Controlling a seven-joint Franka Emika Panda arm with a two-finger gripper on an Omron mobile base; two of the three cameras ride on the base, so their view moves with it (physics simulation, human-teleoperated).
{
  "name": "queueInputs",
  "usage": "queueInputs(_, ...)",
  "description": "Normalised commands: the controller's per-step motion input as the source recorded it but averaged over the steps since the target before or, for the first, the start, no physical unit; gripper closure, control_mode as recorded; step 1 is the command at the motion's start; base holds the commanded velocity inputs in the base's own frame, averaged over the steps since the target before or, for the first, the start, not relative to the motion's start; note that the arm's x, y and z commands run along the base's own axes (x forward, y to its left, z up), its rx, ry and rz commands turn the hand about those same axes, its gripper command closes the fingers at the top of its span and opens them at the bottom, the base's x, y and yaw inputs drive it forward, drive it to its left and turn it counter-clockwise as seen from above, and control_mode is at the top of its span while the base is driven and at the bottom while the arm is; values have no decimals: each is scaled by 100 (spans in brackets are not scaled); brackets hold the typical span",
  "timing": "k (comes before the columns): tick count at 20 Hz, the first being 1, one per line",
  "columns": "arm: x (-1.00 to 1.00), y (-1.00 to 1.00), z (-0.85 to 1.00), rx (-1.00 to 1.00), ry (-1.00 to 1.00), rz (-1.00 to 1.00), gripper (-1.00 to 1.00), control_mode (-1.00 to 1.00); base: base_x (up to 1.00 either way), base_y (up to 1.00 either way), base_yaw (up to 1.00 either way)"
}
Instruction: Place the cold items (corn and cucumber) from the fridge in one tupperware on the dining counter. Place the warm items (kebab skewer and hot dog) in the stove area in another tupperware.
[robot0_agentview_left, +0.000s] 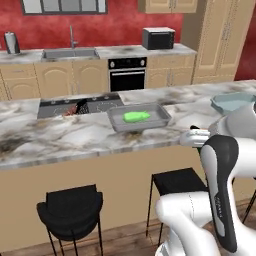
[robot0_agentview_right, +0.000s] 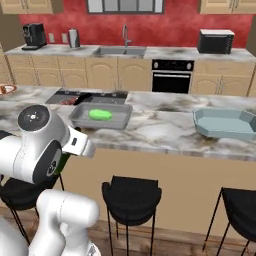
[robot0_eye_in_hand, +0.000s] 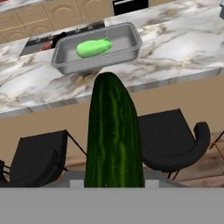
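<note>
A dark green cucumber (robot0_eye_in_hand: 114, 131) stands upright in the middle of the hand view, and my gripper (robot0_eye_in_hand: 113, 182) is shut on its lower end. A sliver of the cucumber (robot0_agentview_right: 62, 163) peeks out beneath the hand. Beyond it, on the marble dining counter (robot0_agentview_left: 60, 142), sits a grey tupperware (robot0_eye_in_hand: 131, 49) (robot0_agentview_left: 163, 116) (robot0_agentview_right: 79, 120) holding a bright green item, seemingly the corn (robot0_eye_in_hand: 93, 47) (robot0_agentview_left: 136, 116) (robot0_agentview_right: 100, 114). I hover in front of the counter, short of the tub. A light blue tupperware (robot0_agentview_right: 225, 133) (robot0_agentview_left: 224, 105) lies further right. Reddish food (robot0_agentview_left: 73, 110) rests on the cooktop (robot0_agentview_left: 102, 104); too small to identify.
Black stools (robot0_agentview_left: 70, 210) (robot0_agentview_left: 177, 182) (robot0_agentview_right: 131, 192) stand under the counter's front edge, below the gripper. Along the back wall are a sink (robot0_agentview_right: 120, 50), an oven (robot0_agentview_left: 127, 74) and a microwave (robot0_agentview_right: 215, 41).
</note>
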Motion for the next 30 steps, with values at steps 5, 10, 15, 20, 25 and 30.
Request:
queueInputs(5, 0, 0, 0, 0, 0, 0, 100, 100, 36, 0, 18)
queueInputs(10, 0, 0, 0, 0, 0, 0, 100, 100, 61, 0, 16)
queueInputs(15, 10, 0, 3, 0, 0, 1, 100, -100, 33, 0, 11)
queueInputs(20, 88, 2, 49, -2, 8, -1, 100, -100, 0, 0, 0)
queueInputs(25, 90, -1, 75, -7, 33, 2, 100, -100, 0, 0, 0)
queueInputs(30, 68, -3, 22, -23, 36, 28, 100, -100, 0, 0, 0)
